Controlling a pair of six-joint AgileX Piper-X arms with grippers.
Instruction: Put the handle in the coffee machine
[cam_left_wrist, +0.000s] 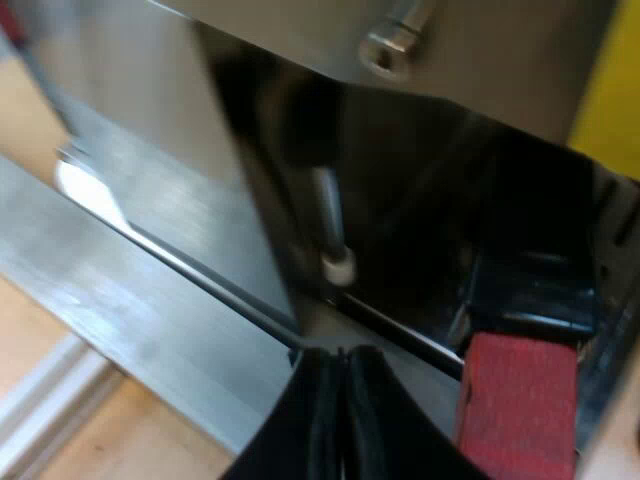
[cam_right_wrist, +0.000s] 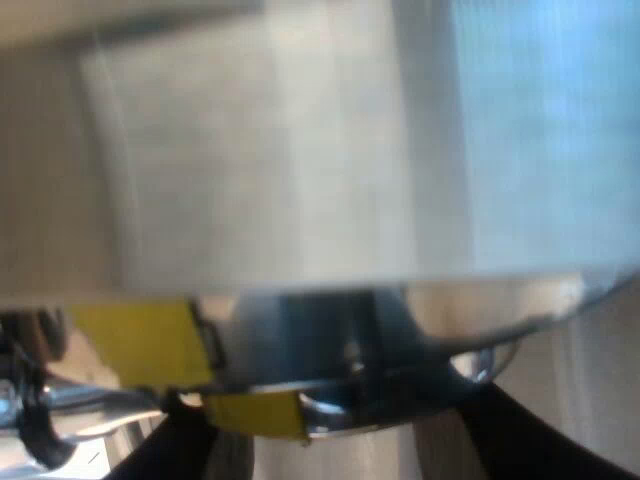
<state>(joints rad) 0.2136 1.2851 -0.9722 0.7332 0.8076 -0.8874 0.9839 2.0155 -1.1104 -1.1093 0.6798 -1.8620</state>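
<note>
Brushed steel machine (cam_left_wrist: 150, 300) | red handle end (cam_left_wrist: 520, 400) | left gripper (cam_left_wrist: 343, 362) pressed together

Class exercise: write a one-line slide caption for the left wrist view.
Left pincer, fingers together, close beside the red handle end under the espresso machine front.
</note>
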